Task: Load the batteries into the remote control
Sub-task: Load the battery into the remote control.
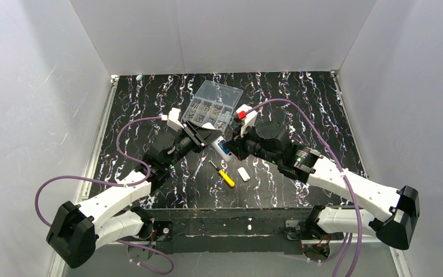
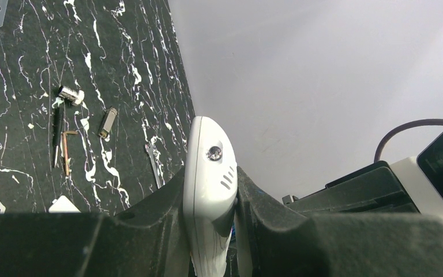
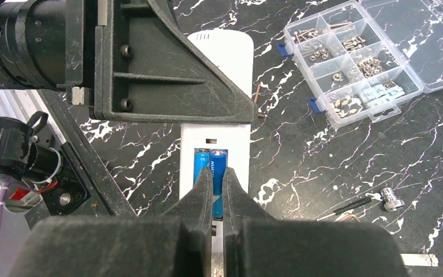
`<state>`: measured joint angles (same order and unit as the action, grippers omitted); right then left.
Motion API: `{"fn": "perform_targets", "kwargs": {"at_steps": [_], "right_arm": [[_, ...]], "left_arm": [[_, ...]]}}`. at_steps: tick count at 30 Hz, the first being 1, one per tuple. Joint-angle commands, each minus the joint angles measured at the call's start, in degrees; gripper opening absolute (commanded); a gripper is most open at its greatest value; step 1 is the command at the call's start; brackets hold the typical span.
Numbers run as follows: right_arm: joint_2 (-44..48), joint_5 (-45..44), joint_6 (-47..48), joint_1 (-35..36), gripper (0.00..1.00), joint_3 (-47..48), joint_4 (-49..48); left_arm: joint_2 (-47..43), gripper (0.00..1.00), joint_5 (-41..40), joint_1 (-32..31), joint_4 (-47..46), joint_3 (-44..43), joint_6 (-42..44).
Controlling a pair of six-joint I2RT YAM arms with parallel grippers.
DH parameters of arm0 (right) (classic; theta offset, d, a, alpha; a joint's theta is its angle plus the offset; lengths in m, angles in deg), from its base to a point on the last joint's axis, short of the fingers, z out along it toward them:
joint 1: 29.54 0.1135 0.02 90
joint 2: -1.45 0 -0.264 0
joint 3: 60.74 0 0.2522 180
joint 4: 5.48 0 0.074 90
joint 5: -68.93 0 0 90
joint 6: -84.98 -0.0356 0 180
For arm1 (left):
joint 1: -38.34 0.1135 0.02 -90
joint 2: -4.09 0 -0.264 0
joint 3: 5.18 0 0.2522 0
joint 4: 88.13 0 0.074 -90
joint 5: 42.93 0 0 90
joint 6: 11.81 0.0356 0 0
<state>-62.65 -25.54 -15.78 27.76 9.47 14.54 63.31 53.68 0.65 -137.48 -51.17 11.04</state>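
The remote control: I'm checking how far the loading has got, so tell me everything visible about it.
The remote control is a slim white plastic bar with rounded ends, clamped near one end by the left gripper above the table. Its battery bay is open, with two blue batteries lying side by side inside. One end shows a small round emitter and slots. The shut right gripper points at the batteries; contact is unclear.
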Motion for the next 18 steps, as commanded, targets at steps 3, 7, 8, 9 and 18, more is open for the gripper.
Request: {"fn": "perform_targets", "kwargs": {"at_steps": [3, 7, 8, 9, 18], "right_arm": [[0.1, 1.9, -0.2, 0.4, 0.07, -0.9, -0.6], [0.1, 2.4, -0.6, 0.4, 0.11, -1.2, -1.1], [0.2, 2.3, -0.6, 0.4, 0.12, -1.2, -1.3], [0.2, 2.4, -0.6, 0.4, 0.13, -1.2, -1.5], [0.2, 2.3, -0.3, 0.4, 0.27, -1.1, -2.7]], "left_arm": [[-1.3, 0.00, 0.1, -0.2, -8.2, -1.3, -1.2], [-1.4, 0.00, 0.2, -0.3, -8.3, -1.3, -1.3], [-1.4, 0.00, 0.2, -0.3, -8.3, -1.3, -1.2], [-1.4, 0.00, 0.2, -0.3, -8.3, -1.2, -1.3], [-1.6, 0.00, 0.1, -0.2, -8.6, -0.8, -1.2]]}}
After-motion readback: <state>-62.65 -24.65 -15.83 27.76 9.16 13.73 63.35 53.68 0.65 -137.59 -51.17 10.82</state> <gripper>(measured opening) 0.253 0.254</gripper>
